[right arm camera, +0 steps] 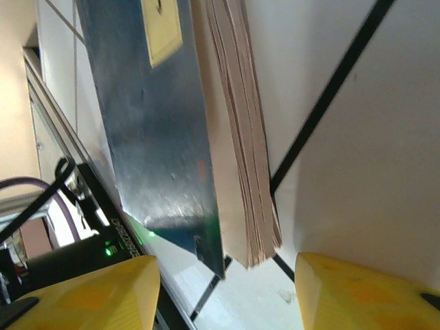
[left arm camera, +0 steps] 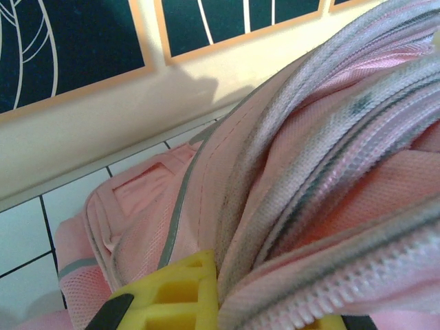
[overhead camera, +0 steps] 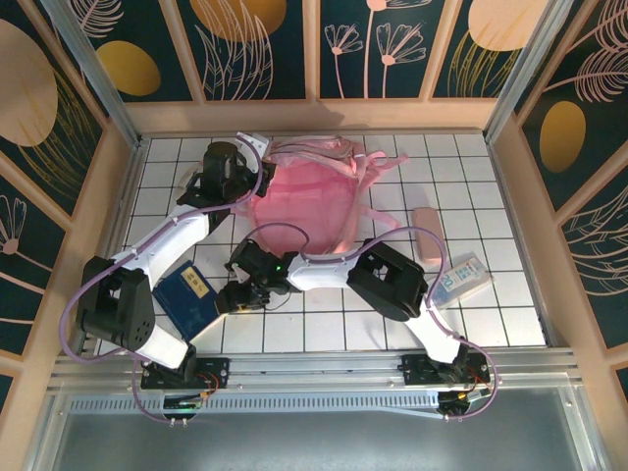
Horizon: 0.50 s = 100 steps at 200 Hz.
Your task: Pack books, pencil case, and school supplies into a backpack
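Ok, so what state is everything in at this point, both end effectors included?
backpack: lying on the table, zipper edge pinched.
book: closed, flat on the table, unpacked.
pink case: on the table, unpacked.
clear packet: on the table, unpacked.
left end effector: shut on the backpack.
right end effector: open, astride the book's edge.

The left arm and right arm look alike: white shells on the long links, chunky black housings at the joints. A thin purple cable loops alongside each. Both sit on black bases. The fingers are bright yellow plastic with black backing.
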Each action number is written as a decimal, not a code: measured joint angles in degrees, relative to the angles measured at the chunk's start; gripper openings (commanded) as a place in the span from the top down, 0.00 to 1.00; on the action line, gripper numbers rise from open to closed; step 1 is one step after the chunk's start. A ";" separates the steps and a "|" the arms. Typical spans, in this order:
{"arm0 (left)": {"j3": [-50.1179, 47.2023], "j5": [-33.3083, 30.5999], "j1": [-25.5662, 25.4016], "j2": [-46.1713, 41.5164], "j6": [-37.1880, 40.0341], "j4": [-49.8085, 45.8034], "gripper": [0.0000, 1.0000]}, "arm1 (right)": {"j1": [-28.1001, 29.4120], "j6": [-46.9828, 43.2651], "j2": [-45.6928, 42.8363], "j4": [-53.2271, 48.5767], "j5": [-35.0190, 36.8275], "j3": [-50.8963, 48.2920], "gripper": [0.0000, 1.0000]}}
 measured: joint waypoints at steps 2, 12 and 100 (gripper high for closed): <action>0.00 0.00 0.00 0.00 0.00 0.00 1.00 | -0.07 0.07 0.09 0.02 -0.02 0.15 0.46; -0.09 0.15 0.00 0.00 0.02 0.02 1.00 | -0.33 0.37 0.31 0.55 0.33 0.63 0.51; -2.78 1.40 0.00 -0.66 0.46 0.59 1.00 | -0.42 0.83 3.45 1.25 -0.59 1.90 0.90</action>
